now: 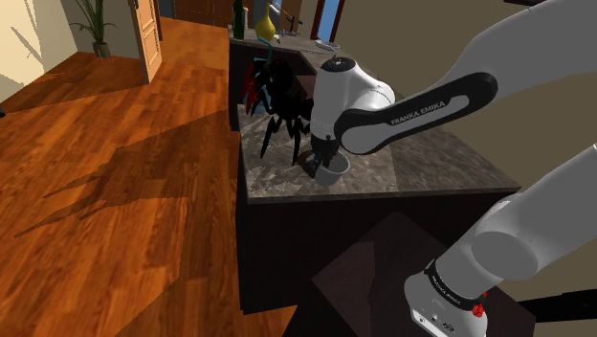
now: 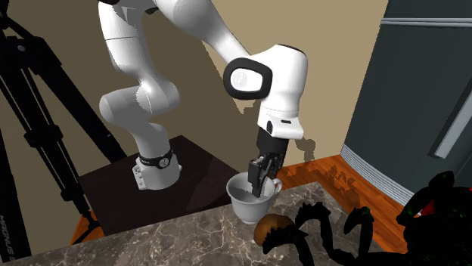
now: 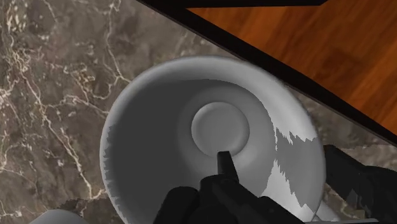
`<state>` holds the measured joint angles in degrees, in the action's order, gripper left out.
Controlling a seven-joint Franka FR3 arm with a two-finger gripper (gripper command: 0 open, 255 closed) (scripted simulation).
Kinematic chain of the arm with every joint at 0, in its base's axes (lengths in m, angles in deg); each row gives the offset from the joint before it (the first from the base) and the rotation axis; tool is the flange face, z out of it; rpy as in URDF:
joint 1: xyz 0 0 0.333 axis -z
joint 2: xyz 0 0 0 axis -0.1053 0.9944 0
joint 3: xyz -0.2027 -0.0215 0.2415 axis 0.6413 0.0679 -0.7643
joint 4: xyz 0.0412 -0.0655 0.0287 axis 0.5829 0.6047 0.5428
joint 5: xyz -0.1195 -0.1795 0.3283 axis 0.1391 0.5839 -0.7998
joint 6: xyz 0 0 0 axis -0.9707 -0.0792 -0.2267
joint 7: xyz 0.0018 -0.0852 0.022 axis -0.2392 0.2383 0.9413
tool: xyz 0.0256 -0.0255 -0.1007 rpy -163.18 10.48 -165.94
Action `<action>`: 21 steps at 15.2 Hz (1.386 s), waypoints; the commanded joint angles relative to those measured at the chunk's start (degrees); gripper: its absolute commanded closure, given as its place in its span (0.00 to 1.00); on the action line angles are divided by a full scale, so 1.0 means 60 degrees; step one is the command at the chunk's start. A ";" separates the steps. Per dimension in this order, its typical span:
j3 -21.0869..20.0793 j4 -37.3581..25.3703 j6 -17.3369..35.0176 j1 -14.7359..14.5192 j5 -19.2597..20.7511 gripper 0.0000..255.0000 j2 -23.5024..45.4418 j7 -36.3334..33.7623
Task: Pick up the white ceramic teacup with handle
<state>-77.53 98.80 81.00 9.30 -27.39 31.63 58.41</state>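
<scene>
The pale grey-white teacup (image 2: 243, 202) stands upright on the marble counter (image 2: 151, 240), close to its edge by the stand. Its handle (image 2: 277, 186) points toward the second exterior view's right. My black gripper (image 2: 257, 180) comes down over the cup's rim on the handle side. In the wrist view one finger (image 3: 222, 164) hangs inside the bowl of the cup (image 3: 159, 121) and the other finger (image 3: 347, 175) is outside the wall. The gripper (image 3: 275, 158) is open, its fingers straddling the rim with a gap on the inner side. In the shoulder view the gripper (image 1: 319, 163) sits on the cup (image 1: 327, 177).
A black spider-like figure (image 1: 277, 101) stands on the counter (image 1: 431, 163) just beyond the cup, its legs (image 2: 333, 227) near a brown round object (image 2: 271, 227). Wood floor (image 1: 115, 191) lies below the counter edge. A dark fridge (image 2: 423, 91) and a tripod (image 2: 23, 113) stand nearby.
</scene>
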 commanded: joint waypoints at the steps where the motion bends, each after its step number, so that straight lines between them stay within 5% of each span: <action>1: 0.0001 0.0011 0.0023 0.0004 0.0010 1.00 0.0011 -0.0008; 9: -0.0004 0.0009 0.0024 0.0001 0.0013 1.00 0.0016 -0.0017; 21: 0.0135 -0.0723 -0.1505 -0.0138 -0.0613 1.00 -0.0923 0.0715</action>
<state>-76.91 94.65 72.76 8.51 -30.73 26.82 62.17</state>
